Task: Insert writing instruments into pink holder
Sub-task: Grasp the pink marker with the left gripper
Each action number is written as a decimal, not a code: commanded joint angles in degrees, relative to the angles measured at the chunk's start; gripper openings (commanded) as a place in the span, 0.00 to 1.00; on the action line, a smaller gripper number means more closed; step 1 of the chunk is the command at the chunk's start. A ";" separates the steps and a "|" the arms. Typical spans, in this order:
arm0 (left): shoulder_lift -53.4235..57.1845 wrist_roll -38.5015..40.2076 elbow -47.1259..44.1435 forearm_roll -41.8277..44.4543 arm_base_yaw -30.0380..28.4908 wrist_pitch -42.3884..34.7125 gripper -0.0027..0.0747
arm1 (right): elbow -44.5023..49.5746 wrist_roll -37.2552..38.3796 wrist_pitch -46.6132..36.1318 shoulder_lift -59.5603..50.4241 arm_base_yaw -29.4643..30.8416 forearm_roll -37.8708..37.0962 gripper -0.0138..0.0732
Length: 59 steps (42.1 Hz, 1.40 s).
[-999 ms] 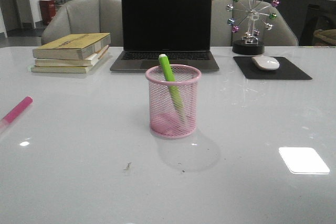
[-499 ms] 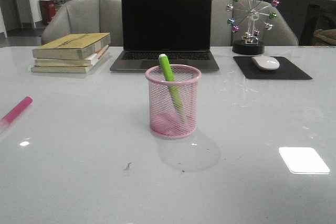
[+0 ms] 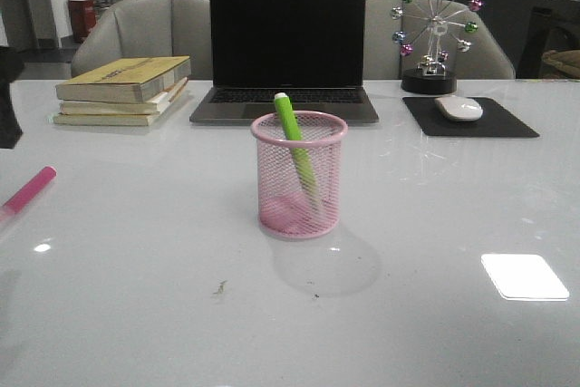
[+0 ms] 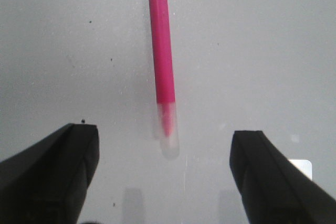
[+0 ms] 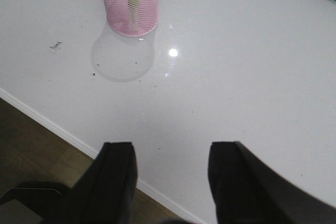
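**A:** Left gripper (image 4: 164, 182) status?

**B:** Jaws spread wide, nothing between them, touching nothing. It hangs above the glossy white bench (image 4: 262, 51). The magenta pink highlighter-style marker with a translucent whitish cap (image 4: 163, 72) lies flat on the bench, and its capped end points into the gap between the black fingers (image 4: 58, 171). Marker and fingers are apart.

**A:** Right gripper (image 5: 170, 182)?

**B:** Also apart and empty. It sits over the near edge of the bench, with brown wood floor (image 5: 42, 150) visible past the edge. The holder is well away from it.

**A:** Where is the holder?

**B:** The cylindrical pink wire-mesh pen cup (image 3: 299, 176) stands upright mid-bench in the front view. The lime green highlighter-style marker (image 3: 295, 153) is already inside it, leaning, its whitish tip sticking above the rim. The right wrist view shows the same.

**A:** Pink marker in the front view?

**B:** Far left of the bench, well apart from the cup, lying at an angle. A dark blur of the left arm (image 3: 9, 97) shows at the left edge above it.

**A:** Other items?

**B:** Behind the cup is an open dark laptop (image 3: 286, 47). A stack of yellowish books (image 3: 125, 90) lies to its left. To its right, a white mouse (image 3: 459, 108) rests on a black mouse pad (image 3: 507, 124), and a ferris-wheel desk ornament with coloured balls (image 3: 435, 29) stands behind the pad.
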<state>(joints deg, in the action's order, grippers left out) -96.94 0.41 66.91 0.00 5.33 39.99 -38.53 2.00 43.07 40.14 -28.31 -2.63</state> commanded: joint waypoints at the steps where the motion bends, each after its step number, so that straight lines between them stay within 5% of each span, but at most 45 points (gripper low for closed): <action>1: -3.92 0.32 6.43 -0.45 -0.47 -0.66 0.76 | -1.60 0.14 -3.39 -0.27 -0.09 -1.06 0.66; 20: -20.40 0.32 23.62 -2.36 -0.83 5.12 0.60 | -1.60 0.14 -3.33 -0.27 -0.09 -1.06 0.66; 51: -25.02 0.32 27.48 -2.36 -1.32 8.89 0.42 | -1.60 0.14 -3.33 -0.27 -0.09 -1.06 0.66; 59: -24.91 0.32 27.48 -2.36 -1.32 8.32 0.26 | -1.60 0.14 -3.33 -0.27 -0.09 -1.06 0.66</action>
<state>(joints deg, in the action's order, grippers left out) -124.47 0.41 93.14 -1.89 4.26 48.02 -38.53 2.10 43.17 40.14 -28.31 -2.63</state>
